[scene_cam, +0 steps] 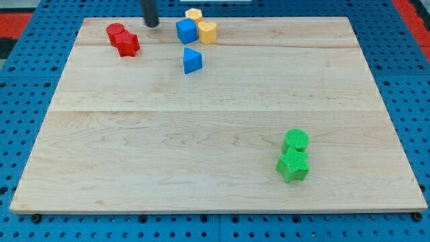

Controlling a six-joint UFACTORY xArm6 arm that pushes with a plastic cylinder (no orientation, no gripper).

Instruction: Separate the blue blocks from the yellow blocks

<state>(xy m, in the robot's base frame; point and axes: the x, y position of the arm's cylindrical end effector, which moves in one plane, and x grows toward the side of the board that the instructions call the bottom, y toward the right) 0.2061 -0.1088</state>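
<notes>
A blue cube [186, 31] sits near the view's top edge of the wooden board [201, 148], touching a yellow heart-shaped block [207, 31] on its right and a yellow block [194, 15] just above. A blue triangular block [192, 60] lies apart, a little below them. My tip [152, 24] is at the view's top, to the left of the blue cube with a small gap, and right of the red blocks.
A red cylinder [115, 31] and a red star-shaped block [126, 44] touch at the top left. A green cylinder [295, 140] and a green star-shaped block [293, 166] touch at the lower right. Blue pegboard [27, 101] surrounds the board.
</notes>
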